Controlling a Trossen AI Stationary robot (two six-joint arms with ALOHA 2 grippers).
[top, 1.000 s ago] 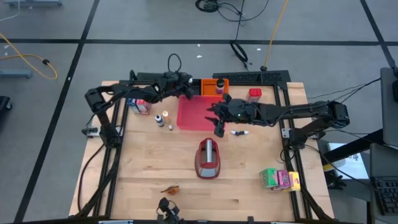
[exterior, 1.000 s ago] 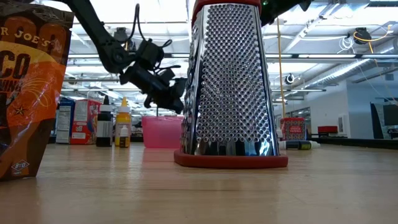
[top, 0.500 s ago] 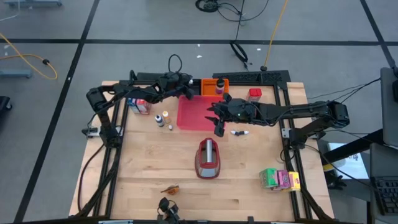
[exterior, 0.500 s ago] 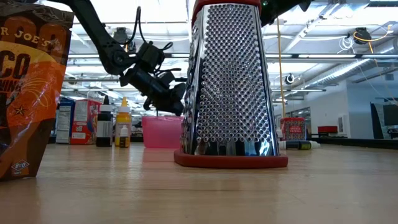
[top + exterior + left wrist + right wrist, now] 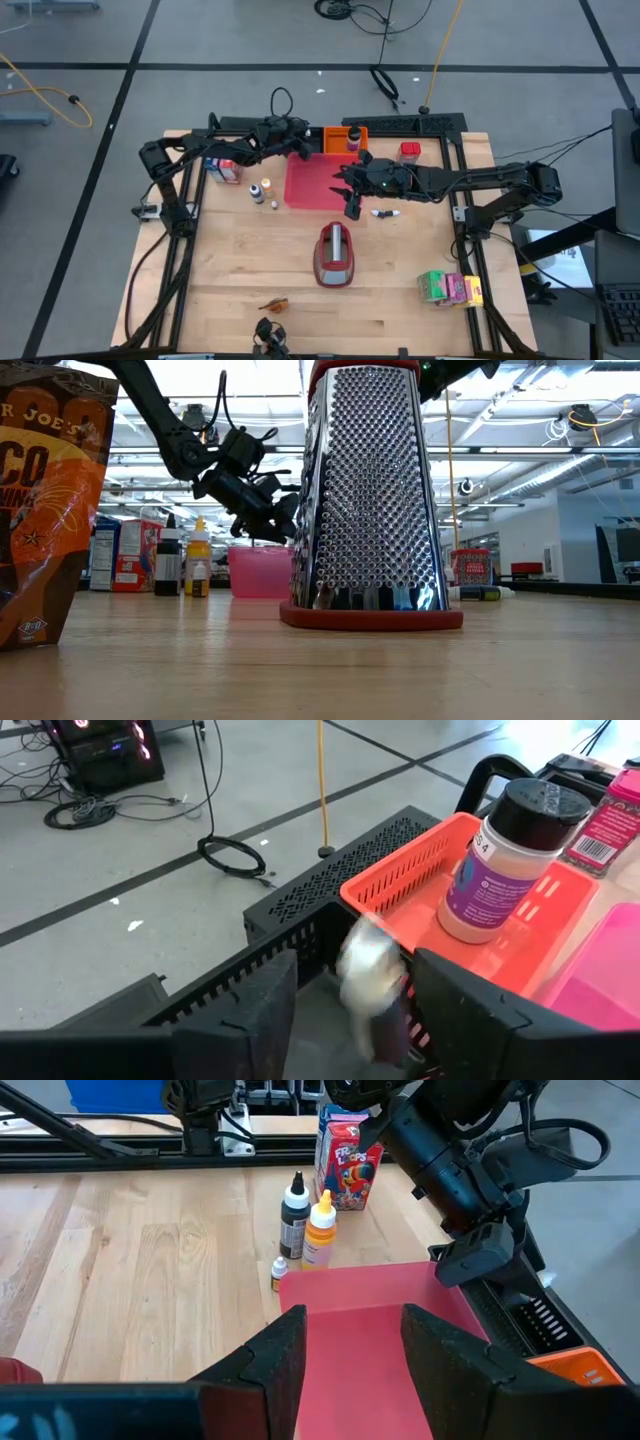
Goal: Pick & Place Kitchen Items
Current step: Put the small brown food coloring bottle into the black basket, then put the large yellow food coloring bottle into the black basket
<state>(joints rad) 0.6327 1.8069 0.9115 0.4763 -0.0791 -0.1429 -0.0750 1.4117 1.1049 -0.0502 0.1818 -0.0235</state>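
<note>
My left claw [image 5: 303,147] hangs over the far left corner of the square pinkish-red tray [image 5: 310,190], beside the orange slotted basket [image 5: 335,138] that holds a black-capped jar [image 5: 505,855]. My right claw [image 5: 351,205] is at the tray's right edge. Left of the tray stand three small bottles [image 5: 262,190], and beyond them a cereal carton [image 5: 226,170]. The domed metal grater [image 5: 335,256] stands nearer, mid-table [image 5: 240,270].

Readable print on three items
An orange bag [image 5: 45,500] read "R JOE'S" and "CO"; a cereal carton [image 5: 343,1160] carried "Froot Loops"; a dark-capped jar [image 5: 505,855] showed a "4" on its label.
</note>
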